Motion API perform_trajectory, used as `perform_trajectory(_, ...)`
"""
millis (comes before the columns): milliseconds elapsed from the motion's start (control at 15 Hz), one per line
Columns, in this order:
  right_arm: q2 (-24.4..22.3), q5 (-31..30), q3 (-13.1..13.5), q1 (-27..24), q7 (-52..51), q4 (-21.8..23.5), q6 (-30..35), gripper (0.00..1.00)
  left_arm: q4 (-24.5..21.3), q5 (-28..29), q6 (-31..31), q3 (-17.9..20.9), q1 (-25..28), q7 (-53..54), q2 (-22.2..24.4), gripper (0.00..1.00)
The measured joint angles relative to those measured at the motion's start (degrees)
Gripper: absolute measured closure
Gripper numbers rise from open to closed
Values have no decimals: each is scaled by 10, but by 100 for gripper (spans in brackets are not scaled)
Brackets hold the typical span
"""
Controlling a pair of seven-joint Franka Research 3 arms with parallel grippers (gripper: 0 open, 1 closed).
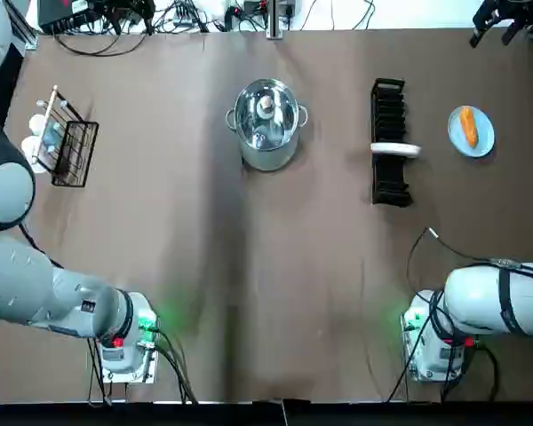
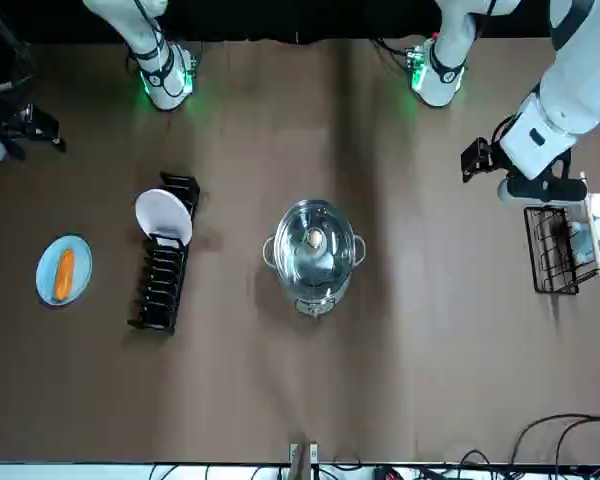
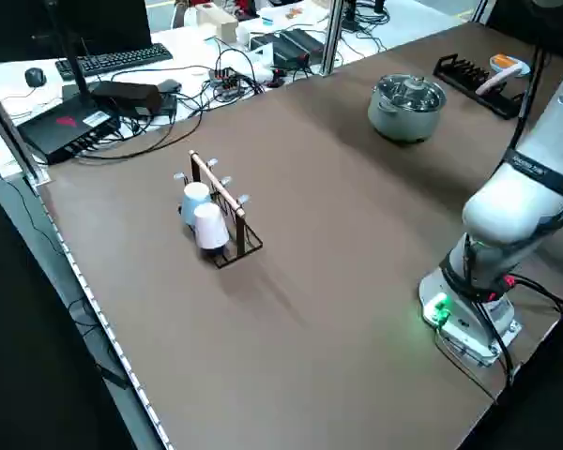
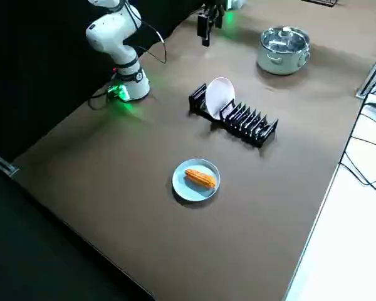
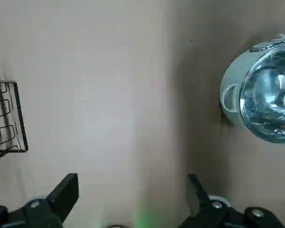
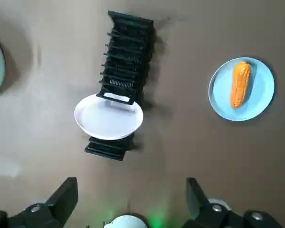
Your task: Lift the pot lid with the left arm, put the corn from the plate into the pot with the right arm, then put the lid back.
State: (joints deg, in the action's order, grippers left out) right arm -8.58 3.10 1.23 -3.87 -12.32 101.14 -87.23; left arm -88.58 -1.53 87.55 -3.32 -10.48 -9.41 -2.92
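Hovering | left end effector (image 5: pixel 132 183) spread | pot lid (image 5: pixel 270 97) well apart

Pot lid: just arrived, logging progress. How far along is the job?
Nothing looks done: the lid sits on the pot and the corn lies on the blue plate. Nothing is in hand: the left gripper and right gripper hang open, clear of pot and plate. Left: lift the lid, move the corn, replace the lid.

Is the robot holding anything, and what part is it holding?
Nothing. The left tool and right tool are both open and empty; the orange corn cob lies on its round blue plate.
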Motion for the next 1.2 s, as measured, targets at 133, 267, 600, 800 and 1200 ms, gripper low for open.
perform_trajectory(133,0,0,1,0,0,0,0,0,0,1,0,0,0,0,0,0)
perform_trajectory(267,0,0,1,0,0,0,0,0,0,2,0,0,-1,0,0,0)
perform_trajectory(600,-1,0,0,0,0,0,9,0,-2,2,-1,-2,-9,-3,-6,0)
perform_trajectory(800,-2,0,-1,0,0,0,12,0,-6,0,1,-13,-53,-76,-39,0)
perform_trajectory(1200,-2,0,-3,4,0,0,11,0,-5,0,136,-17,-166,-264,-141,0)
